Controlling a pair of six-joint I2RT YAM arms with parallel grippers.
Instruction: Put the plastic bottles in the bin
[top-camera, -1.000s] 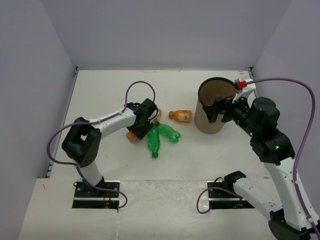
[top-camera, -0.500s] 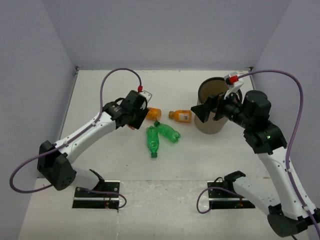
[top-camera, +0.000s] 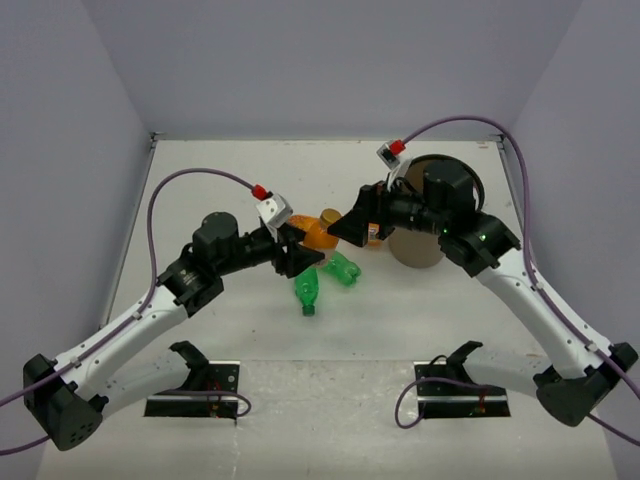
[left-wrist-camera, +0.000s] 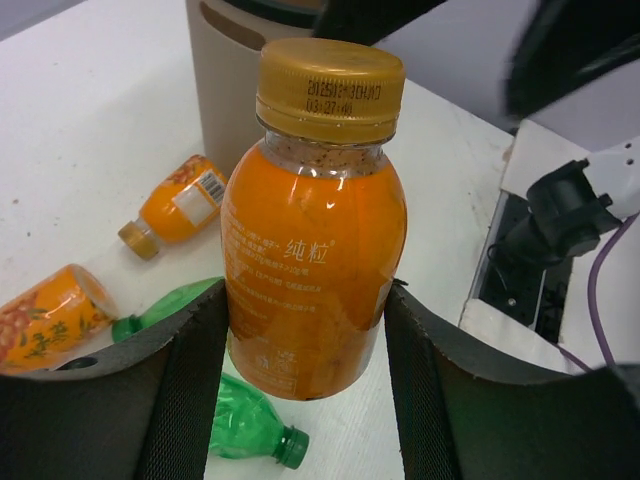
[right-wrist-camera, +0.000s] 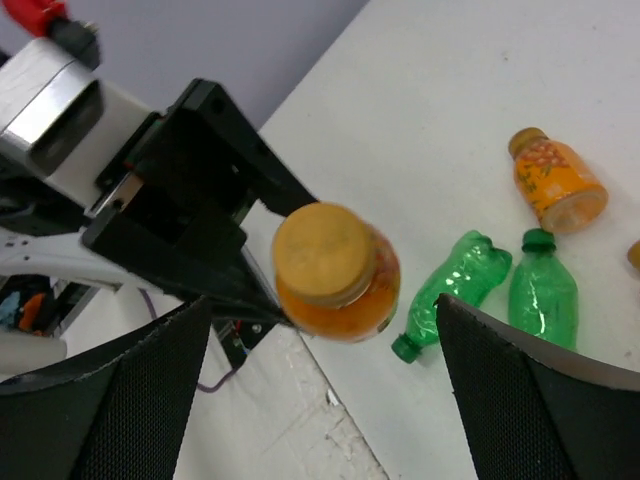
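Bottle (top-camera: 321, 231) above table (top-camera: 200, 185), left of bin (top-camera: 415, 252)

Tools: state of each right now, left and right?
Left tool: closed, holding an orange bottle.
Right tool: open, holding nothing.

table (top-camera: 200, 180) carries bin (top-camera: 412, 252), green bottles (top-camera: 308, 290), orange bottles (left-wrist-camera: 178, 203).

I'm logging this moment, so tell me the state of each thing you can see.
Held orange bottle: capped, in the air.
Left gripper: shut on that bottle.
Right gripper: open, facing its cap.
Green bottles: lying down, capped.
Loose orange bottles: lying down.
Bin: upright, top open.
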